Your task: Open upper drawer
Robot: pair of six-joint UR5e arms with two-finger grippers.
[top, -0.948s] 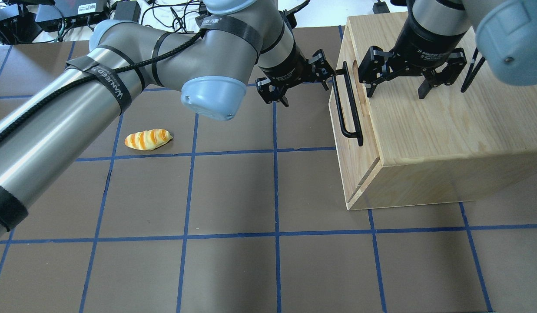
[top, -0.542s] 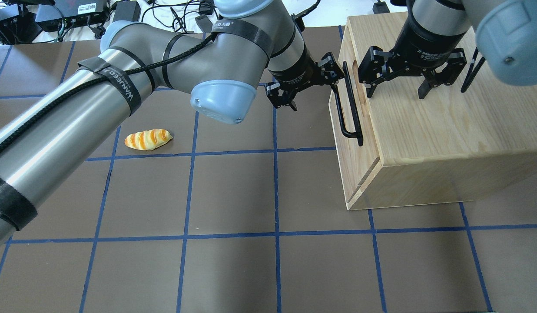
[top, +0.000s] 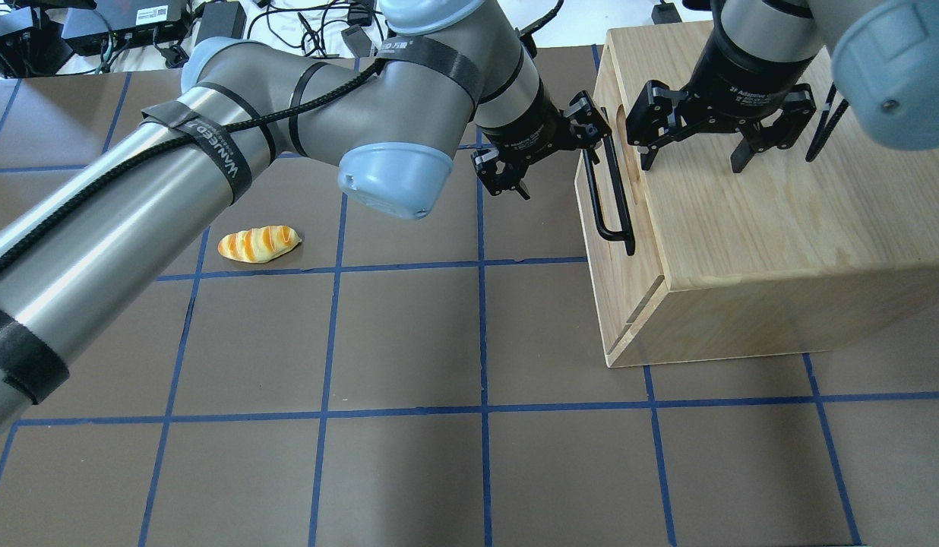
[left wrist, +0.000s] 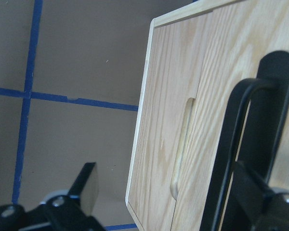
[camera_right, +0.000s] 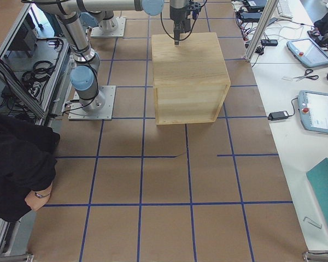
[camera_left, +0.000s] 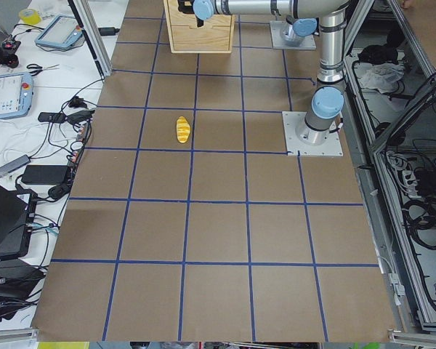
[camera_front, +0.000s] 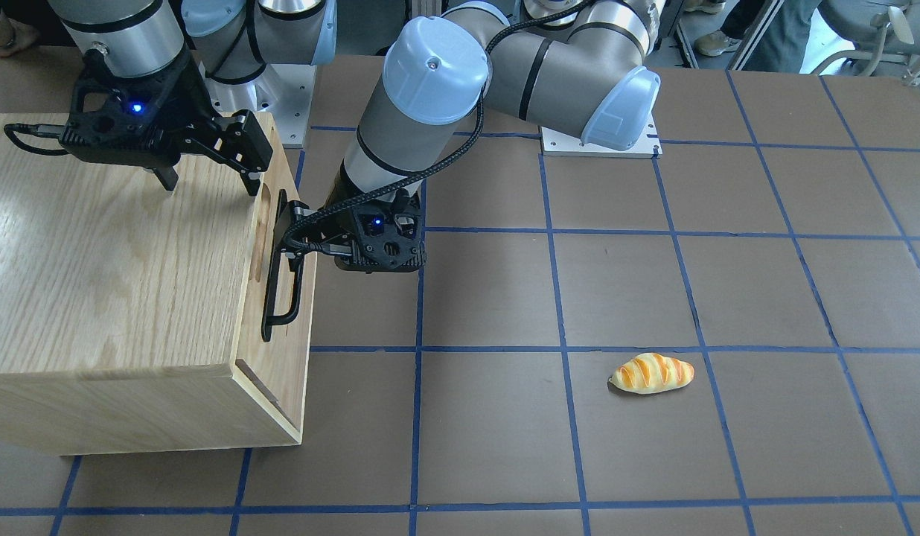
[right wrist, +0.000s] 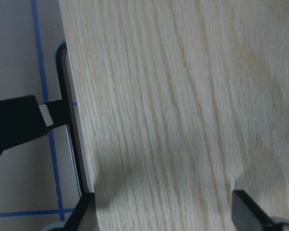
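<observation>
The upper drawer (top: 608, 190) is the light oak front at the top of the cabinet's left face, with a long black bar handle (top: 597, 205) and an oblong notch above it. It also shows in the front view (camera_front: 253, 313) and the left wrist view (left wrist: 241, 38). My left gripper (top: 549, 152) is open at the handle's far end. In the left wrist view (left wrist: 173, 197) one finger (left wrist: 260, 197) is at the bar and the other (left wrist: 84, 187) stands out over the mat. My right gripper (top: 693, 161) is open, with its tips at the cabinet's top (top: 781, 205).
The cabinet's lower front panel (left wrist: 159, 120) has its own notch. A toy bread roll (top: 258, 244) lies on the brown mat left of the cabinet, also in the front view (camera_front: 652, 373). Cables and devices lie beyond the table's far edge. A person crouches in the exterior right view (camera_right: 16, 169).
My left gripper has moved right, towards the cabinet, and its far finger now reaches the handle's far end. The right gripper, the cabinet and the bread roll have not moved.
</observation>
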